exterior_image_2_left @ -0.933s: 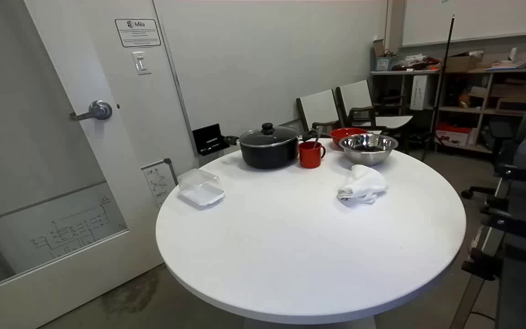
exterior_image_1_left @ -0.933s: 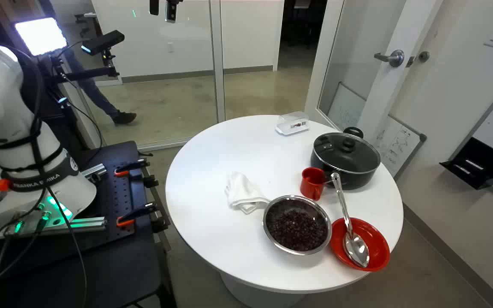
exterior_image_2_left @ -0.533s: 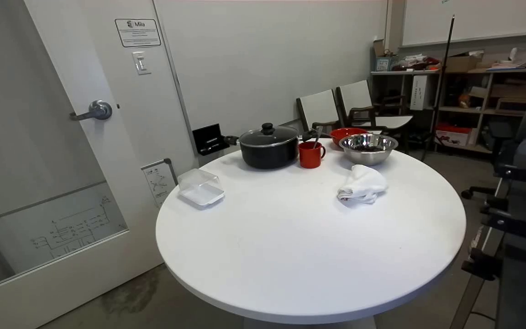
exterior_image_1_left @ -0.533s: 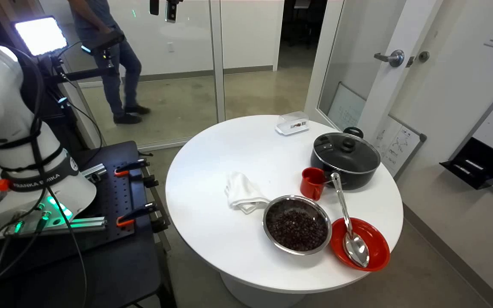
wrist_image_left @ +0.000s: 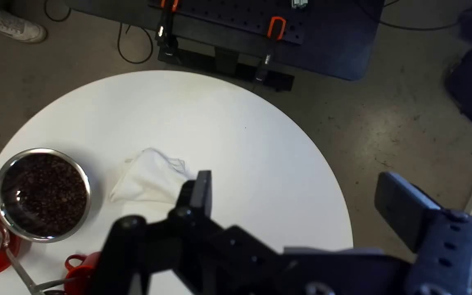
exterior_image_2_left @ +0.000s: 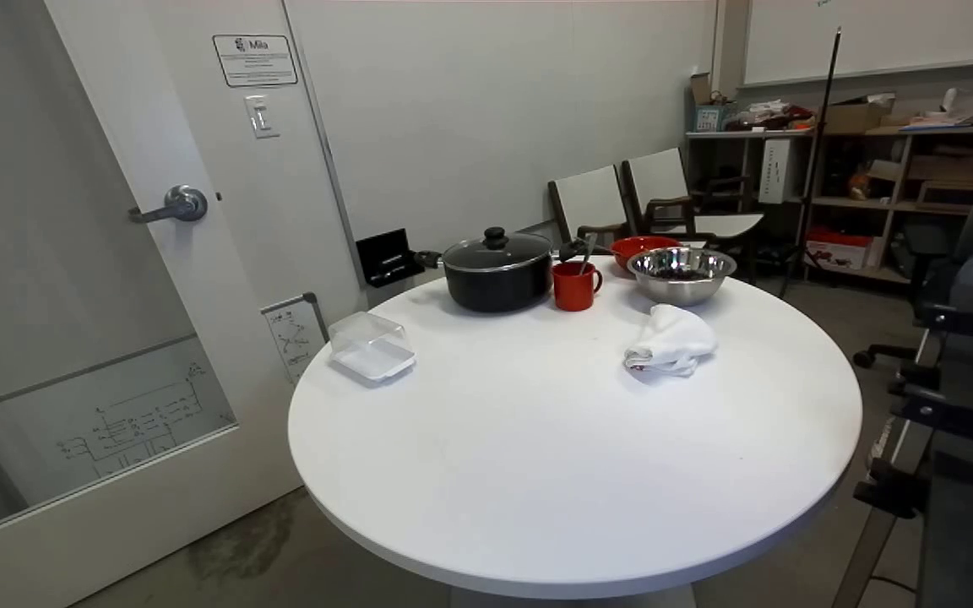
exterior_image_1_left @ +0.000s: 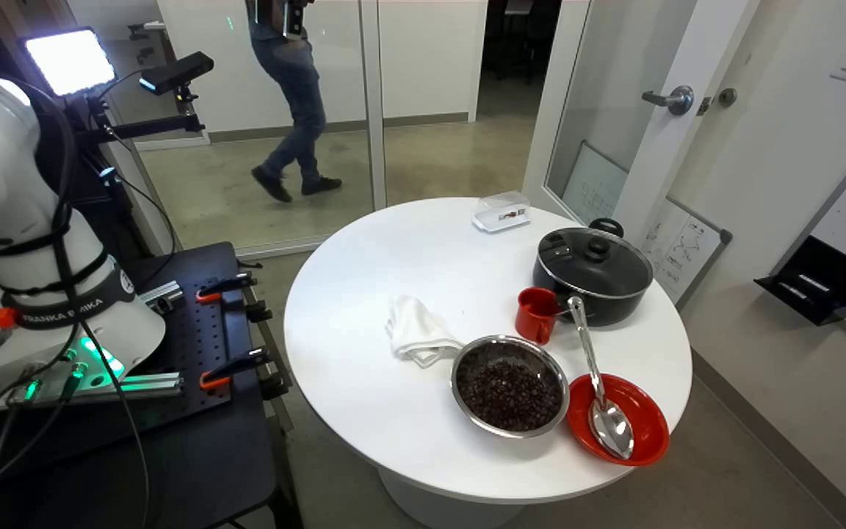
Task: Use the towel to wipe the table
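A white crumpled towel (exterior_image_1_left: pixel 421 334) lies on the round white table (exterior_image_1_left: pixel 364 272), touching or very near the metal bowl. It also shows in an exterior view (exterior_image_2_left: pixel 671 342) and in the wrist view (wrist_image_left: pixel 148 180), where it lies left of the jaws, with a corner behind one finger. My gripper (wrist_image_left: pixel 295 178) is open, its two fingers wide apart with nothing between them. It hangs high above the table; only its fingertips (exterior_image_1_left: pixel 293 18) show at the top edge of an exterior view.
On the table stand a metal bowl of dark beans (exterior_image_1_left: pixel 510 386), a red bowl (exterior_image_1_left: pixel 647 419) with a spoon (exterior_image_1_left: pixel 610 426), a red mug (exterior_image_1_left: pixel 535 316), a lidded black pot (exterior_image_1_left: pixel 592 279) and a clear-lidded dish (exterior_image_1_left: pixel 502 213). The robot's black bench (exterior_image_1_left: pixel 195 441) stands beside the table.
A person behind the glass has walked to the right in an exterior view. The gripper, the towel and the things on the table have not visibly moved.
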You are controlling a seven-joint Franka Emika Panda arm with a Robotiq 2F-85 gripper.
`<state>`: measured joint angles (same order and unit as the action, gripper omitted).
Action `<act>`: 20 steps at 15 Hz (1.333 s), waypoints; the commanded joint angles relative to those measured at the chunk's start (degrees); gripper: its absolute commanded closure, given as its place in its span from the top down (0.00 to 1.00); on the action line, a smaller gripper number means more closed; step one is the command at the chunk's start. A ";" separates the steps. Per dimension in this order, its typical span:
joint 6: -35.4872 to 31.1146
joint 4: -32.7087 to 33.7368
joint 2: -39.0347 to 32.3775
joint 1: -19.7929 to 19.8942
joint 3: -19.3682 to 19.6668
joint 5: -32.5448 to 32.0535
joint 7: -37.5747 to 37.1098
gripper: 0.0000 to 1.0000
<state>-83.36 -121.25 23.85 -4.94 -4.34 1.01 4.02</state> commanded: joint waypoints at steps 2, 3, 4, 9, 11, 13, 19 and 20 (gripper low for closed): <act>0.15 3.39 -4.16 1.59 0.14 3.12 -7.91 1.00; -3.29 3.56 -5.62 2.29 0.16 2.92 -10.07 1.00; -6.12 4.14 -7.81 3.01 0.31 2.89 -12.17 1.00; -25.95 -0.93 -14.11 7.11 1.31 -6.43 -20.84 1.00; -27.01 -2.87 -14.50 7.98 1.24 -12.47 -25.95 1.00; -26.15 -1.78 -15.74 7.52 2.18 -10.07 -22.92 1.00; -29.32 -1.28 -17.74 7.50 -0.11 -17.59 -40.38 1.00; -28.20 -0.84 -18.41 7.17 -0.42 -16.34 -44.01 1.00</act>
<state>-111.93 -123.49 7.76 3.15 -3.73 -15.19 -29.50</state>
